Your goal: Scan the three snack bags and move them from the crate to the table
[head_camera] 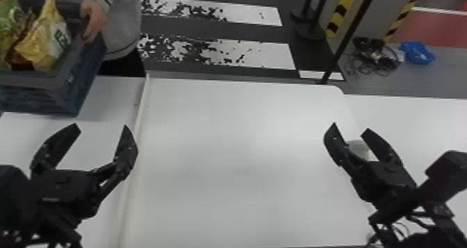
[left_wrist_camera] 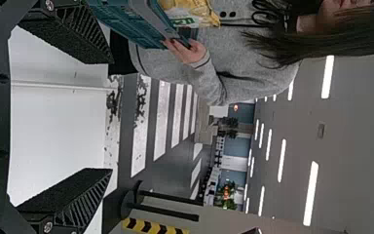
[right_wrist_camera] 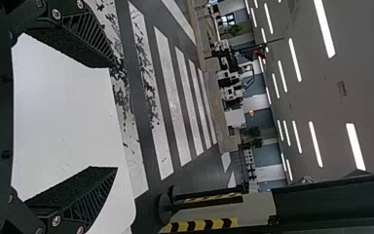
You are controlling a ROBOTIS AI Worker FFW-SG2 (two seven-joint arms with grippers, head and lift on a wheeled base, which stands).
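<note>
The yellow snack bag (head_camera: 43,39) stands roughly upright in the crate (head_camera: 38,96) at the far left of the table (head_camera: 243,143), beside a green snack bag (head_camera: 8,25), a person's hand (head_camera: 93,19) on the crate's right rim. From the left gripper (head_camera: 101,126), the nearer one, its jaws spread and empty, the yellow bag lies ahead and leftward, so the reach should go over the crate's near right corner; the right gripper (head_camera: 350,127), also spread and empty, is well apart.
</note>
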